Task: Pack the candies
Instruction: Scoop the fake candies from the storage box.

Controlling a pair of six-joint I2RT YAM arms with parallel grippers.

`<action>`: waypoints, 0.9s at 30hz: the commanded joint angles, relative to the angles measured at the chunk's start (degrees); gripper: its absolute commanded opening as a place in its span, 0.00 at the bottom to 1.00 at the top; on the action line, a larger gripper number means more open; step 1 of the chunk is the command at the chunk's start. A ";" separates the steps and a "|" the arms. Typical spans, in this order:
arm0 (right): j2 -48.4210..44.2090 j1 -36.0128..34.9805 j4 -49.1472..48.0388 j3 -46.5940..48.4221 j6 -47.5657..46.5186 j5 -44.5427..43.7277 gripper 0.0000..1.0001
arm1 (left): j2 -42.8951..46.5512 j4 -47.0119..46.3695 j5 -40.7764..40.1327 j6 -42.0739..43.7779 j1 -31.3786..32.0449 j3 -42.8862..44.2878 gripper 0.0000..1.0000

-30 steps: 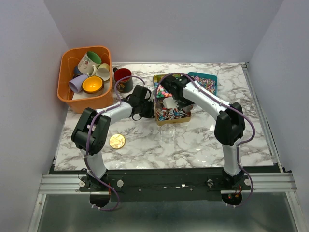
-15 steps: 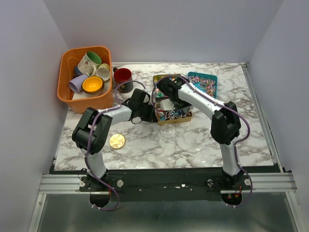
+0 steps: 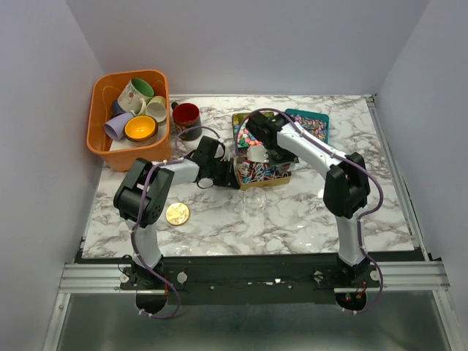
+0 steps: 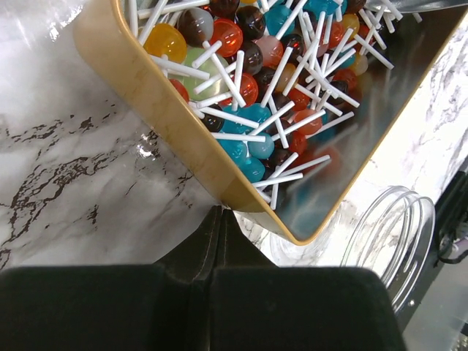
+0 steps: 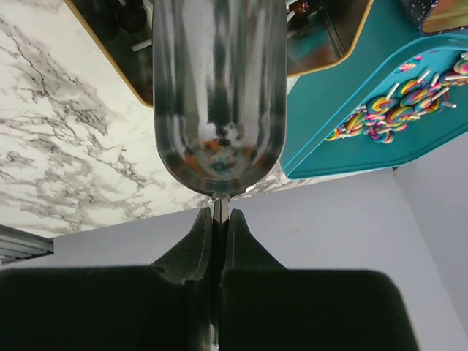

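Note:
The candies are round lollipops with white sticks [image 4: 248,66] heaped in a gold tin [image 3: 281,178] at mid table. More small bright candies lie in a second gold tin [image 3: 235,121] behind it. My left gripper [image 4: 221,212] is shut, its tips against the outer wall of the lollipop tin [image 4: 146,95]; it shows in the top view [image 3: 225,170] at the tin's left side. My right gripper [image 5: 218,212] is shut on the handle of a metal scoop [image 5: 218,95], held over the lollipop tin [image 3: 257,155]. The scoop's bowl shows only reflections.
A clear open jar [image 3: 253,201] stands just in front of the tin, also in the left wrist view [image 4: 387,234]. A teal tray [image 3: 292,115] of swirl lollipops lies back right. An orange basket [image 3: 99,139] of mugs, a red mug [image 3: 186,117] and a gold lid [image 3: 177,213] are on the left.
My left gripper has moved slightly right, still at the tin's left side. My right gripper has shifted left and back again with the scoop, staying over the tins.

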State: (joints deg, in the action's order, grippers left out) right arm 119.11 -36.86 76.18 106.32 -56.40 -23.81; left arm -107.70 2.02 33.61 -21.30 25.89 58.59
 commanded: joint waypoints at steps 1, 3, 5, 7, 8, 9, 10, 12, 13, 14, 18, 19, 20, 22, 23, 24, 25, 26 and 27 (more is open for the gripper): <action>3.50 0.30 3.10 -2.79 -0.02 11.07 0.01 | -2.86 -3.60 4.10 -0.67 0.04 1.53 0.00; 3.32 0.47 2.57 -3.23 -0.11 11.42 0.01 | -2.60 -3.95 4.45 -0.59 -0.14 1.44 0.00; 2.97 0.48 0.55 -3.31 -0.46 12.56 0.01 | -2.95 -4.31 4.98 -0.59 -0.66 1.53 0.00; 3.32 0.56 -1.46 -3.49 -1.43 12.39 0.01 | -3.30 -4.39 5.77 -0.59 -0.93 1.70 0.00; 3.41 0.74 -2.26 -3.75 -1.87 12.39 0.01 | -3.65 -4.31 6.03 -0.50 -1.10 1.79 0.00; 3.32 0.83 -3.22 -4.10 -2.83 12.21 0.01 | -3.92 -4.22 6.29 -0.50 -1.28 1.79 0.00; 3.58 1.00 -3.84 -4.11 -3.27 11.78 0.01 | -3.92 -4.13 6.56 -0.50 -1.37 1.97 0.00; 4.11 1.00 -3.76 -3.06 -3.98 11.33 0.01 | -4.36 -4.04 6.91 -0.15 -1.63 2.23 0.00; 4.29 1.00 -3.50 -2.62 -3.98 11.33 0.01 | -4.53 -3.87 7.00 -0.06 -1.63 2.58 0.00; 4.38 1.26 -3.84 -2.00 -4.07 12.46 0.01 | -4.97 -3.87 7.70 0.38 -1.72 2.76 0.00; 5.08 2.76 -5.34 -1.47 -4.33 13.36 0.01 | -6.20 -3.52 8.32 0.56 -1.72 3.73 0.00; 4.99 2.85 -6.04 -2.25 -4.59 13.01 0.01 | -6.29 -3.34 8.32 0.56 -1.81 4.07 0.00; 5.08 2.85 -6.05 -2.26 -4.86 12.57 0.01 | -6.38 -3.25 8.32 0.56 -1.81 4.17 0.00; 5.43 2.94 -5.35 -1.39 -5.30 12.48 0.01 | -6.21 -3.25 8.32 0.73 -1.90 4.17 0.00; 6.13 2.85 -4.91 0.10 -5.47 12.48 0.01 | -6.12 -3.25 8.32 0.73 -1.98 4.25 0.00; 6.66 2.85 -4.29 0.90 -5.65 12.39 0.01 | -6.12 -3.34 8.23 0.73 -2.07 4.25 0.00; 7.01 2.85 -3.77 1.51 -5.74 12.47 0.01 | -6.12 -3.34 8.23 0.65 -2.07 4.25 0.00; 7.45 2.67 -3.85 2.21 -6.08 12.74 0.01 | -6.21 -3.51 8.14 0.56 -2.07 4.25 0.00; 7.54 2.59 -4.11 2.05 -6.87 12.74 0.01 | -6.29 -3.52 8.14 0.56 -2.07 4.34 0.00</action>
State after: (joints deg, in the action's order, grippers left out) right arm 122.19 -33.54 71.64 107.44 -60.53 -14.52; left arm -112.16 1.23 42.00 -21.69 23.51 61.52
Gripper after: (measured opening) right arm 0.090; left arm 0.004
